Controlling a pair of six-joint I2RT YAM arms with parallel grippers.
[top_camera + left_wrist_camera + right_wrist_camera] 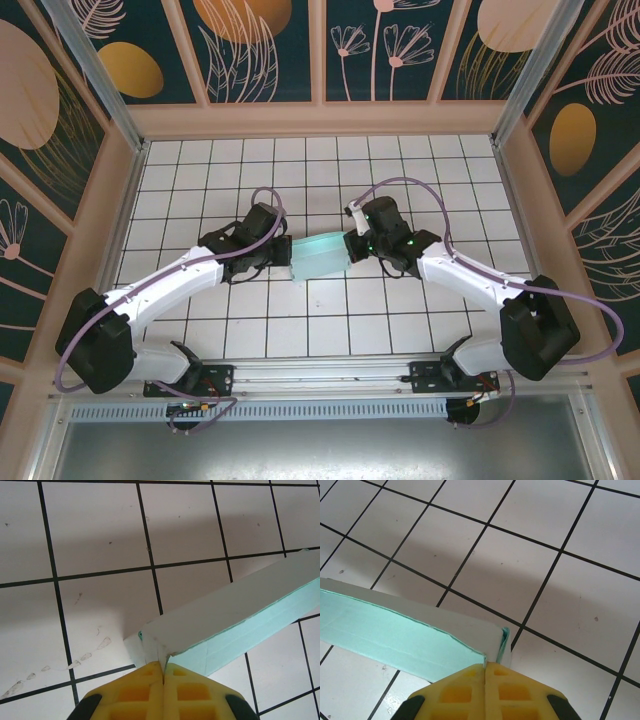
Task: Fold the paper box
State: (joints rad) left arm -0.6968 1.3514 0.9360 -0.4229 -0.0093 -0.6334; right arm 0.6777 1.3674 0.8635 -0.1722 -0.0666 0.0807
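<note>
No text, label, brand mark, number or sign is legible. The paper box (318, 258) presents plain mint card faces. The wall panels (255, 50) behind and beside the paper box carry floral and disc motifs, without lettering.

The box (320, 257) is pale aqua card, folded into a long, flat sleeve. It is aqua on one long face and whitish on the face beside it. It spans mid-table over the white tiles (400, 170), with the left gripper (163, 665) and right gripper (485, 666) each clamped on a short end — its shadow falls on the tiles beyond.
</note>
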